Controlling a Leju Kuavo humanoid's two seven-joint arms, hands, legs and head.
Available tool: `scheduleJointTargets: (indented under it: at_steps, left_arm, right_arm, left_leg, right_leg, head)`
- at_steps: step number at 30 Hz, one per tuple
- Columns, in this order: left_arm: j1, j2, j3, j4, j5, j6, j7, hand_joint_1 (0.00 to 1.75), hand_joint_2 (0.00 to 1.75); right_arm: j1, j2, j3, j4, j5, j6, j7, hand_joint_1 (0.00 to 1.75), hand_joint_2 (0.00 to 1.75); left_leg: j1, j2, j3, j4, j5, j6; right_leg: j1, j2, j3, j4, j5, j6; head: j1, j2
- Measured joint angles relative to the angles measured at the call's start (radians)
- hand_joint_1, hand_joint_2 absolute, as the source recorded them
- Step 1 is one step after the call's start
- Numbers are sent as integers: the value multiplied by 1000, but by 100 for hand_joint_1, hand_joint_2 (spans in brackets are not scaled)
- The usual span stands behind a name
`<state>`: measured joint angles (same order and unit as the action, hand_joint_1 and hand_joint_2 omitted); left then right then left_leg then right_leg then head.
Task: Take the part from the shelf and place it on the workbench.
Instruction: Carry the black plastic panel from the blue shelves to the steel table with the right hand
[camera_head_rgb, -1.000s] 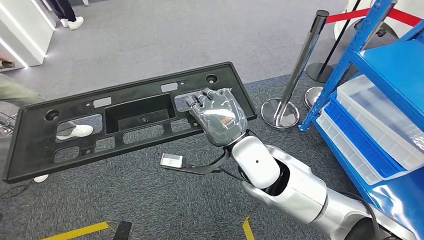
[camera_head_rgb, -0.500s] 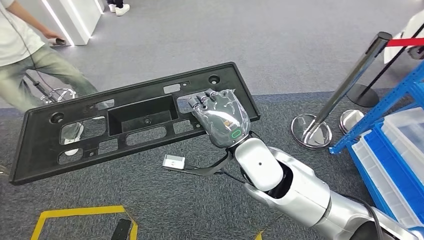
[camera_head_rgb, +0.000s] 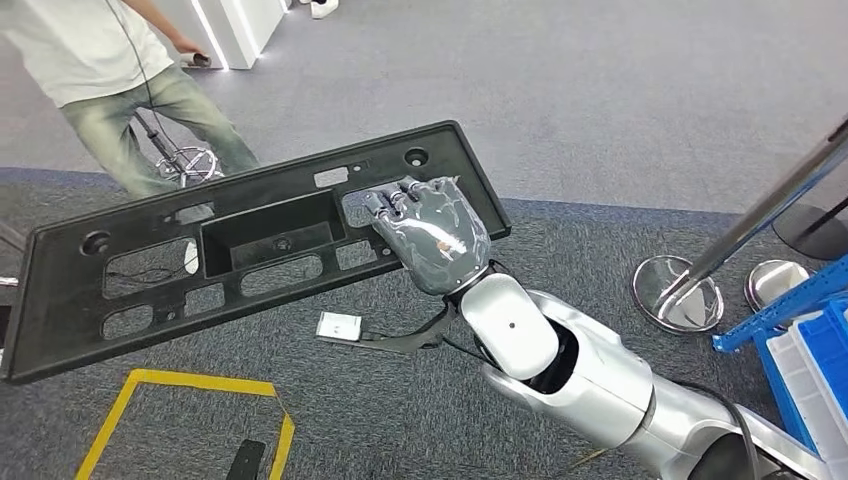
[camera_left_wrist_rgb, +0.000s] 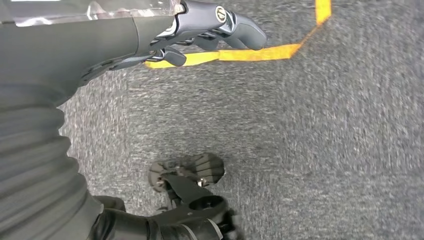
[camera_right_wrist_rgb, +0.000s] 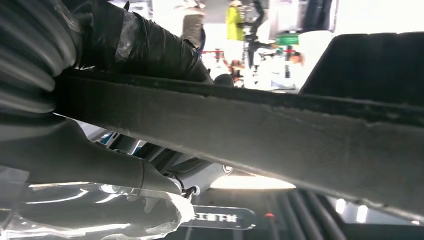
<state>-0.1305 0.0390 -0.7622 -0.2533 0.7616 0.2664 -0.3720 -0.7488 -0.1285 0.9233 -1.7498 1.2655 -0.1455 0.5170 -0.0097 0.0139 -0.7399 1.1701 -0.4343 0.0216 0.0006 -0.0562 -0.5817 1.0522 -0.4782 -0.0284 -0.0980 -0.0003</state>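
The part (camera_head_rgb: 265, 228) is a long black plastic panel with several cut-outs and a recessed pocket, carried in the air above the grey carpet and tilted down toward its left end. My right hand (camera_head_rgb: 430, 235) grips it near its right end, fingers (camera_head_rgb: 390, 203) curled over the top face. In the right wrist view the panel's edge (camera_right_wrist_rgb: 280, 130) runs across close to the camera, with the thumb (camera_right_wrist_rgb: 75, 160) beneath it. My left hand (camera_left_wrist_rgb: 150, 35) hangs over the carpet, its fingers (camera_left_wrist_rgb: 235, 25) apart and holding nothing.
A person (camera_head_rgb: 110, 60) stands at the far left beside a white plinth (camera_head_rgb: 230, 25). A chrome stanchion base (camera_head_rgb: 678, 293) and the blue shelf's corner (camera_head_rgb: 800, 350) are at the right. Yellow tape (camera_head_rgb: 180, 385) marks the floor; a small white camera is mounted on my right wrist by a bracket.
The whole view has swung left: the blue shelf slid out to the right edge and the person came in at the top left. My right hand still holds the panel the same way.
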Motion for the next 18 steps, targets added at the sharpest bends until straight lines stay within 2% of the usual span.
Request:
scheduleJointTargets:
  at_steps: [2,3,4,6,7,8,10,11,12,13,14,15,16,17,18]
  left_arm:
    - [-2,1,0,0,-2,0,0,0,175]
    - [-4,1,0,0,-3,0,0,0,175]
    - [-5,2,0,0,-4,0,1,0,175]
    - [-4,4,0,0,-5,1,1,0,175]
    - [-2,4,0,0,-5,1,1,0,175]
    - [-1,4,0,0,-5,1,2,0,175]
    - [-4,2,0,0,-5,1,2,0,175]
    - [-6,1,-1,0,-5,1,3,0,175]
    - [-8,1,-1,0,-5,1,3,0,175]
    - [-8,0,-1,0,-6,1,4,0,175]
    - [-7,0,-1,0,-6,1,4,0,175]
    - [-6,0,-2,0,-6,1,4,0,175]
    - [-5,0,-2,0,-6,1,5,0,175]
    - [-6,0,-2,0,-5,1,5,0,175]
    - [-7,1,-2,0,-5,1,6,0,175]
  right_arm:
    - [-1,1,0,0,1,0,-2,175,175]
    - [-1,1,0,0,1,0,-2,175,175]
    - [-1,2,0,0,1,0,-3,175,175]
    - [-1,2,0,1,2,-1,-3,175,175]
    - [-1,2,0,1,2,-1,-4,175,175]
    - [-2,3,0,2,3,-1,-4,175,175]
    - [-3,3,0,4,4,-2,-4,175,175]
    - [-2,3,0,4,4,-2,-4,175,175]
    - [0,3,0,5,4,-3,-4,175,175]
    - [2,3,0,6,4,-3,-4,175,175]
    - [3,2,0,6,4,-3,-4,175,175]
    - [4,2,0,6,4,-3,-4,175,175]
    - [4,2,0,7,4,-3,-4,175,175]
    - [3,3,0,7,4,-4,-4,175,175]
    - [3,4,0,7,4,-4,-5,175,175]
  left_leg:
    - [-20,41,65,-119,35,25]
    - [-28,52,79,-147,37,34]
    - [-32,52,83,-154,34,39]
    - [-29,28,95,-176,41,44]
    - [-24,17,107,-192,45,44]
    - [-18,7,118,-207,50,45]
    - [-12,-13,129,-217,53,47]
    - [-10,-25,130,-215,52,48]
    - [-7,-38,130,-211,49,46]
    - [-3,-53,130,-205,44,43]
    - [2,-68,130,-196,38,37]
    - [8,-83,128,-184,30,29]
    - [12,-97,123,-167,20,20]
    - [15,-110,114,-149,12,11]
    - [17,-121,104,-136,6,3]
  right_leg:
    - [2,-22,9,-6,-5,3]
    - [2,-32,13,-10,-7,6]
    - [1,-42,16,-15,-8,10]
    - [1,-54,25,-23,-12,18]
    - [2,-42,25,-16,-19,21]
    - [1,-18,14,12,-35,25]
    - [-2,36,-47,129,-86,30]
    - [-5,49,-86,195,-108,33]
    - [-7,54,-116,238,-114,37]
    - [-11,56,-130,247,-100,42]
    - [-15,57,-123,216,-68,48]
    - [-21,65,-100,156,-24,56]
    - [-29,88,-75,95,4,64]
    - [-35,109,-55,49,21,67]
    - [-37,126,-44,24,25,65]
  head:
    - [1,0]
    - [1,0]
    - [0,0]
    - [0,0]
    - [0,0]
    - [1,0]
    - [4,0]
    - [5,0]
    - [6,0]
    - [6,0]
    - [6,0]
    - [7,0]
    - [8,0]
    - [9,0]
    - [11,0]
